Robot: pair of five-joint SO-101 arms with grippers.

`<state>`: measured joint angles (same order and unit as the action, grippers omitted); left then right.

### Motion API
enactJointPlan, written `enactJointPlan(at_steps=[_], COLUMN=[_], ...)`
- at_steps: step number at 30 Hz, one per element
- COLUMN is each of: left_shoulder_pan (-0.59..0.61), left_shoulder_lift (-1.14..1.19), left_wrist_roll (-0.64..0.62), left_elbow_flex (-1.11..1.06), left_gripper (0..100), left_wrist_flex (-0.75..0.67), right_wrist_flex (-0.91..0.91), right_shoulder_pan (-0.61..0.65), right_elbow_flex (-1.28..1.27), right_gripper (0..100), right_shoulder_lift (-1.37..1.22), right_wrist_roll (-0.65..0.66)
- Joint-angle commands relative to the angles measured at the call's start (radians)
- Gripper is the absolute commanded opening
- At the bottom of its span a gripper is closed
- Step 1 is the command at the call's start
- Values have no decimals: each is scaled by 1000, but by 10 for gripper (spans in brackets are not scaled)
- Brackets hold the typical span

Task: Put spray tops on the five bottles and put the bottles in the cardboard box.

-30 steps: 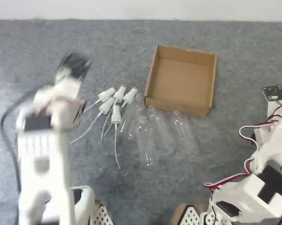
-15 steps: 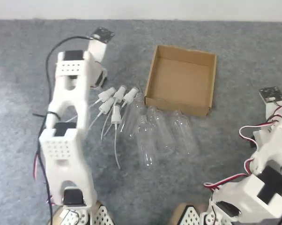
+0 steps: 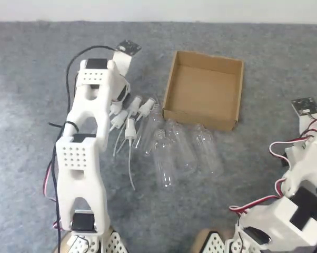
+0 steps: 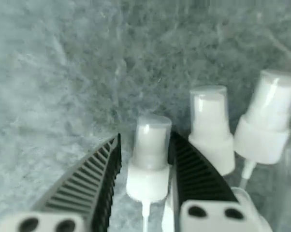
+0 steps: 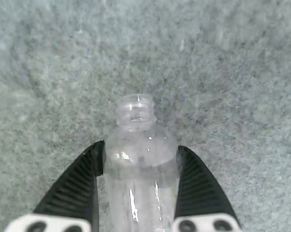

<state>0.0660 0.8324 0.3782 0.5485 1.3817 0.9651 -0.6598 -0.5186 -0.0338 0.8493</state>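
One spray top (image 4: 148, 159) is straddled by the left gripper (image 4: 144, 139). Its fingers (image 4: 99, 179) are parted slightly wider than the cap: one finger lies against the cap's side and the other just beside it, so nothing is clamped yet. The neighbouring spray tops (image 4: 210, 130) lie just outside the touching finger, close enough to be nipped. The step in hand is judged to be the pick-up of a first top. The next move calls for the fingers to be closed on this cap alone and its thin tube lifted free of the pile. The tube must then be brought to an open neck. That neck is offered by the bottle (image 5: 138, 154), which is held at its shoulders between the closed-in fingers of the right gripper (image 5: 140, 147), the uncapped mouth projecting past the fingertips. The loose bottles (image 3: 164, 158) are left on the grey mat (image 3: 264, 52) just beyond the tops, and no bottle is seen in the cardboard box (image 3: 200, 117).
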Motion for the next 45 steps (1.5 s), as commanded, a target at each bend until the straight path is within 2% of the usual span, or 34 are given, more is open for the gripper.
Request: enactJointPlan(at_steps=[1, 6, 9, 11, 14, 18, 22, 25, 29, 34, 37, 41, 45], left_shoulder_pan=[0, 2, 23, 51, 83, 91, 92, 77, 51, 35, 35, 9, -63], left_shoulder_lift=[14, 15, -28, -86, -199, -379, -554, -695, -891, -1145, -1290, -1447, -1539], left_wrist_roll=[-2, -9, -21, -72, -86, -86, -94, -107, -110, -115, -158, -241, -348], left_elbow_flex=[33, 33, 39, 54, 74, 73, 48, -81, -348, -621, -682, -694, -693], left_gripper=[145, 2, 11, 11, 11, 11, 11, 11, 11, 11, 11, 11, 12], left_wrist_flex=[-21, -11, 17, 38, 103, 256, 338, 321, 209, 64, 41, 38, 26], right_wrist_flex=[18, 18, 30, 51, 53, 53, 53, 53, 53, 54, 67, 199, 242], right_shoulder_pan=[-18, -16, -16, -16, -16, -12, -10, -10, -10, -12, -5, 105, 378], right_elbow_flex=[-12, -14, -14, -14, -14, -14, -14, -12, -12, -9, 17, 98, 114], right_gripper=[7, 7, 7, 20, 101, 202, 225, 206, 169, 0, 6, 6, 6], right_shoulder_lift=[39, 39, 39, 41, 47, 44, 39, 39, 39, 51, 91, 260, 519], right_wrist_roll=[9, 11, 68, 75, 75, 75, 80, 81, 81, 75, 57, -81, -249])
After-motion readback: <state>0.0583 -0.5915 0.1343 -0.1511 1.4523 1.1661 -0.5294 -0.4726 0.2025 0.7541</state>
